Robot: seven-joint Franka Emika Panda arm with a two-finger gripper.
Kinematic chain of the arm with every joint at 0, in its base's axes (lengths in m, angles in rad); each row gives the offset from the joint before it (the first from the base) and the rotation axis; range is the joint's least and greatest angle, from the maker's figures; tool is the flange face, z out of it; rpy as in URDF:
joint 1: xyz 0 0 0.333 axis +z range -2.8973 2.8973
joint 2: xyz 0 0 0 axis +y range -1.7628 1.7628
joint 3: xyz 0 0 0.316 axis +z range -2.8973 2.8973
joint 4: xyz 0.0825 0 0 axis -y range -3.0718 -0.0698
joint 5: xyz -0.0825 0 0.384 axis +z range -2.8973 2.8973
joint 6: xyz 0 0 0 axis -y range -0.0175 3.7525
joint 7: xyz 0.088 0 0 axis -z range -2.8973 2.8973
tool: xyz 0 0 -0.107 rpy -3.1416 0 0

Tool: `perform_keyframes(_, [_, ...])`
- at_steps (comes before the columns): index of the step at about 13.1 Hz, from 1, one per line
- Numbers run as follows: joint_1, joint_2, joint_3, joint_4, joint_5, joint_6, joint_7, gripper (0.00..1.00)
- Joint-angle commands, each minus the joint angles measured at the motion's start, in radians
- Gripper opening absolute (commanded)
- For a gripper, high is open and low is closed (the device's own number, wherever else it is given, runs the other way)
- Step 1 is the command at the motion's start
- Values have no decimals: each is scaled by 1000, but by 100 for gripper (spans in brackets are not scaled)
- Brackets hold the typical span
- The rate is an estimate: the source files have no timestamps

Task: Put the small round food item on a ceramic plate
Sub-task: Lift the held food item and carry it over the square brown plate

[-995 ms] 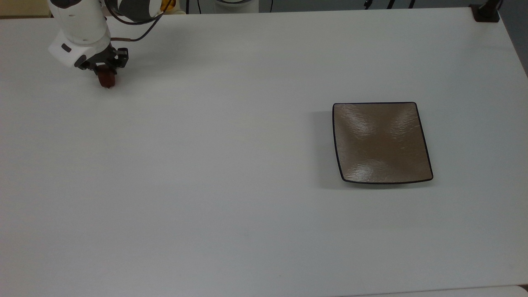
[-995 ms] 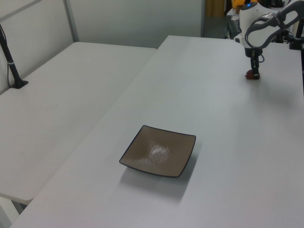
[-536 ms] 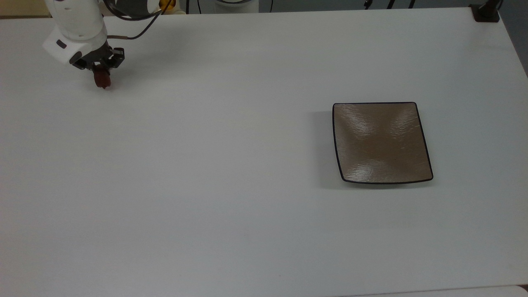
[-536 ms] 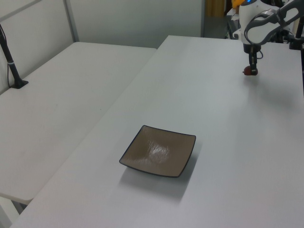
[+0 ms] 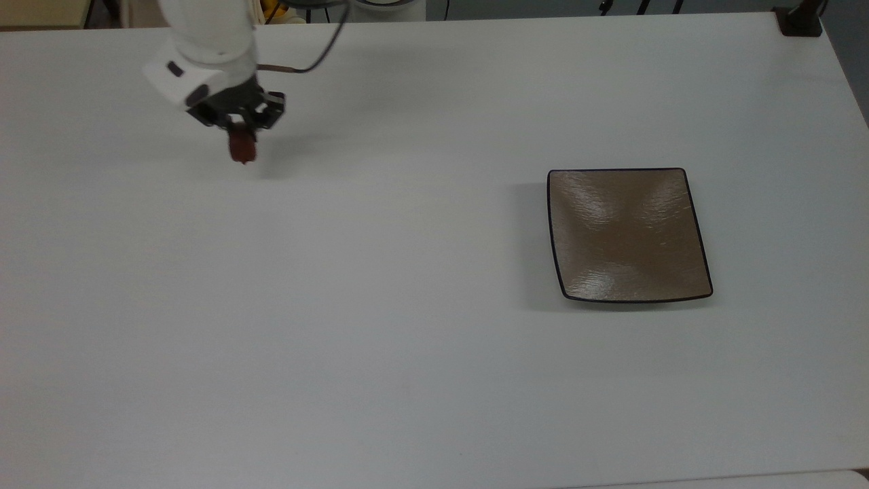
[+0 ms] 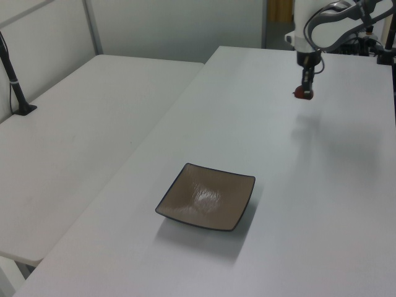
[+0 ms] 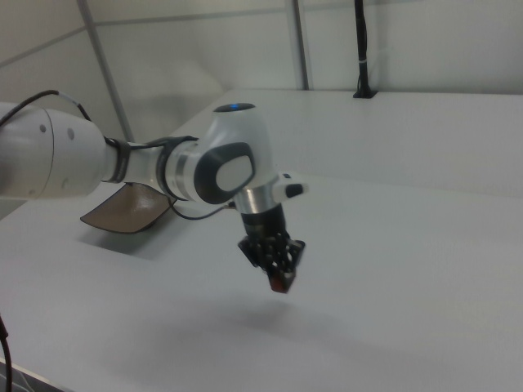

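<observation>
While bare, ceramic plate (image 5: 628, 234) untouched

white rounded arm (image 7: 122, 163), grey joint panel, black jaws.

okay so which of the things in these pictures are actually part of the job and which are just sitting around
Part of the job:
- the food lump, dark reddish, held above the table in the gripper
- the square brown plate, with nothing on it

Just there:
- the white table
- the second white table on the left view's left
- the black post standing on it
- the black clamp at the table's far corner
</observation>
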Motion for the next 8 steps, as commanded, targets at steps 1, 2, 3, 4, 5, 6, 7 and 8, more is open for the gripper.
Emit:
perform_keyframes(1, [6, -6, 117, 6, 38, -26, 224, 29])
perform_keyframes(2, [6, -4, 149, 8, 54, -26, 262, 29])
perform_keyframes(3, [8, -1, 181, 16, 70, -26, 302, 29])
perform_keyframes(4, [11, 7, 226, 37, 102, -26, 365, 29])
perform_keyframes(5, [25, 11, 244, 54, 123, -24, 408, 29])
perform_keyframes(6, [40, 19, 252, 71, 151, -24, 448, 29])
perform_keyframes(7, [57, 36, 269, 110, 197, -24, 507, 29])
perform_keyframes(8, [68, 51, 278, 138, 225, -23, 548, 29])
